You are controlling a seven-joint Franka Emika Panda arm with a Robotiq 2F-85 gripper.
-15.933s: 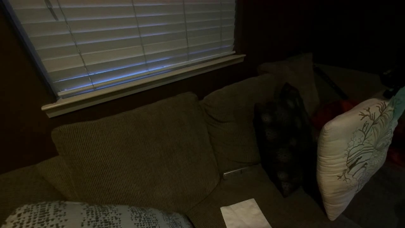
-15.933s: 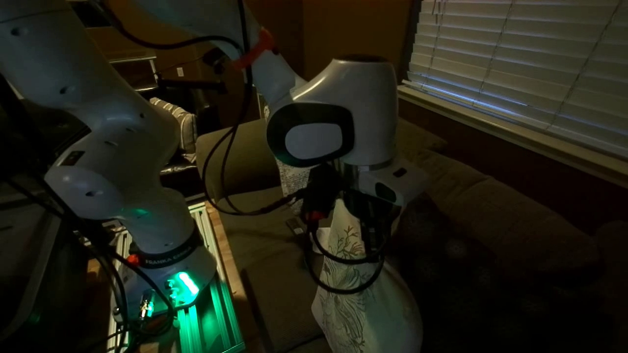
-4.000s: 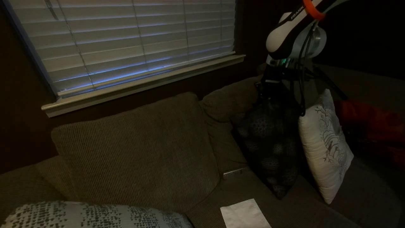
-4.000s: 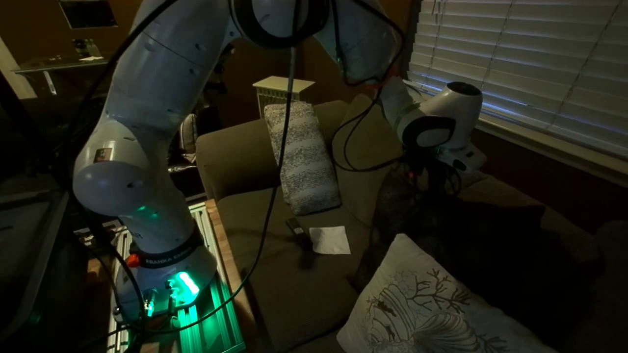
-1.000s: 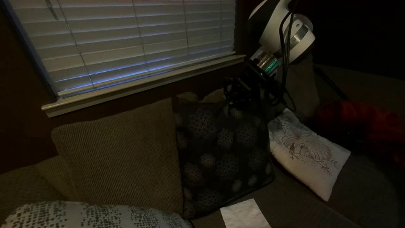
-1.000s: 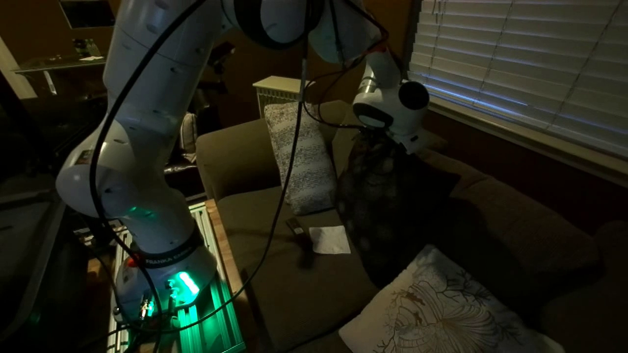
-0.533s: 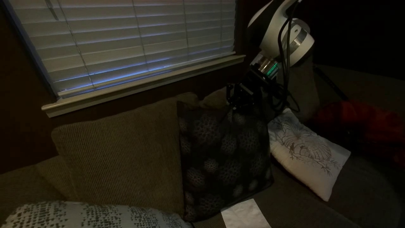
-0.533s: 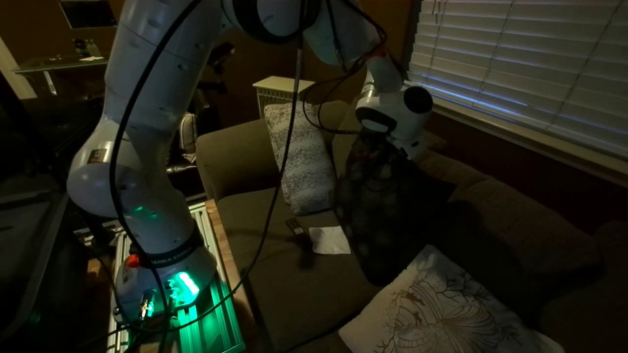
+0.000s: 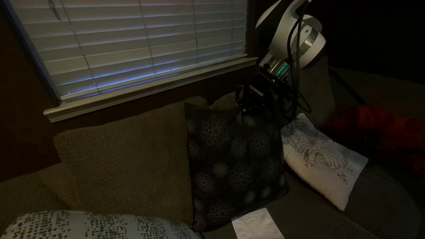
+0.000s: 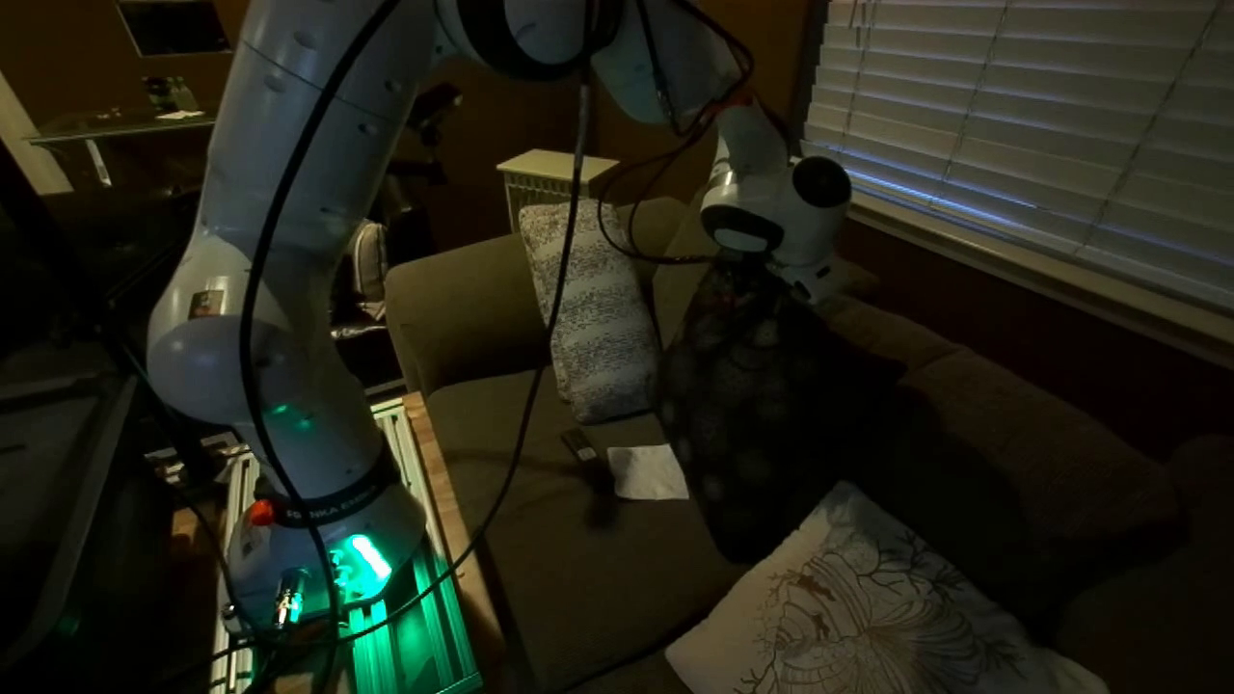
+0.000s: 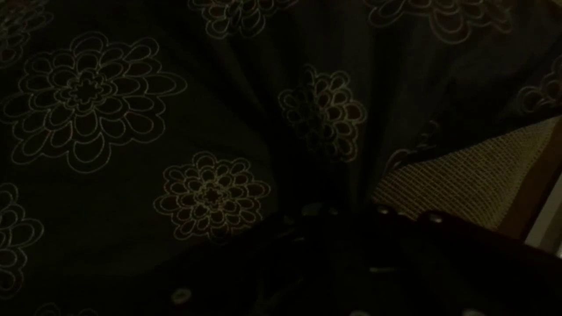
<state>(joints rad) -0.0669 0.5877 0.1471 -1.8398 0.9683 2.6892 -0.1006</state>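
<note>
In an exterior view, a striped pillow is lying at 8 o'clock from the dark pillow, running out past the view's lower edge, while a back cushion of the couch is leaning upright at 9 o'clock, the dark pillow covering its right side. Above them, at 11 o'clock, white blinds are hanging, bluish light glowing between the slats. The dark pillow itself is standing roughly upright in front of the couch's back, its pale flower outlines showing; I cannot tell whether its bottom edge is resting on the couch. At its 12 o'clock the fingers are clamping its upper edge: in the wrist view they are showing at 5 o'clock, pressed together on a gathered fold, and creases are fanning out from them through the fabric. A sheet of paper is lying on the couch at 5 o'clock, just beside the pillow's bottom edge. At 1 o'clock the arm is slanting down to the grip. A white pillow with shell and coral stitching is lying aslant at 3 o'clock, just beside the dark pillow's right edge, and a red cloth is spreading farther out, between 2 and 3 o'clock, partly lost in shadow.
</note>
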